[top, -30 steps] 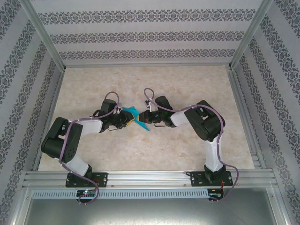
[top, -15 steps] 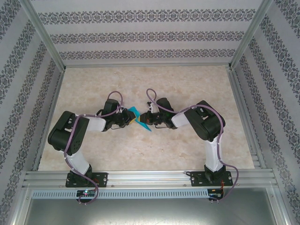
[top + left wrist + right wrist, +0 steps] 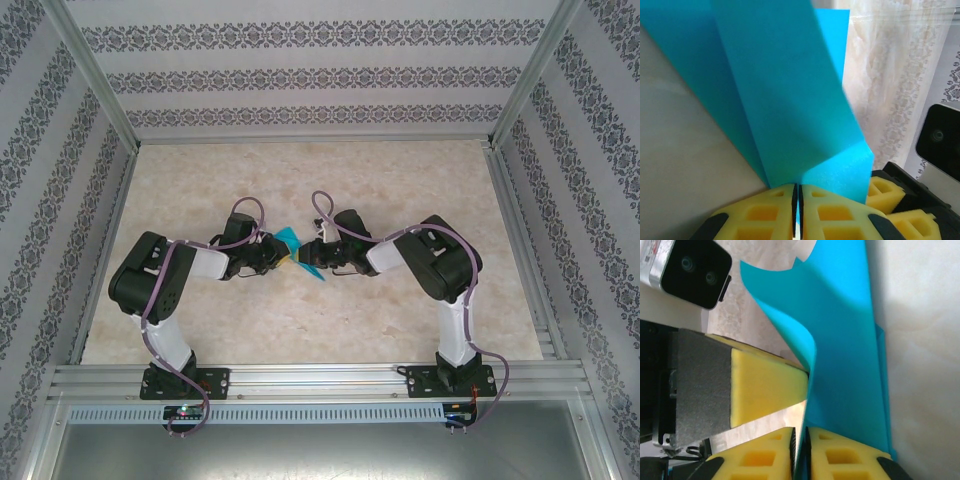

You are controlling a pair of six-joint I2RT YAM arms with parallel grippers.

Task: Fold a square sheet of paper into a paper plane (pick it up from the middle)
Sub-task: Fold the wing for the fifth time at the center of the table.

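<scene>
The teal-blue paper [image 3: 297,254] is folded into layered flaps and held above the table's middle between both arms. My left gripper [image 3: 278,257] is shut on its left side; in the left wrist view the folded sheet [image 3: 790,100] rises from between my yellow pads [image 3: 760,212]. My right gripper [image 3: 312,257] is slightly open around its right side; in the right wrist view the paper [image 3: 845,355] runs up from between the pads [image 3: 850,457], one layer curling left. The left gripper's yellow finger [image 3: 767,385] touches that sheet from the left. Its pointed end [image 3: 318,276] pokes down toward the near edge.
The marbled tabletop [image 3: 320,320] lies beneath the paper. Patterned walls and aluminium frame rails [image 3: 515,250] enclose the table on three sides. The left wrist's camera housing [image 3: 690,270] sits close to the right gripper.
The left arm has shifted right and its elbow has risen. The paper has bunched slightly narrower between the two grippers.
</scene>
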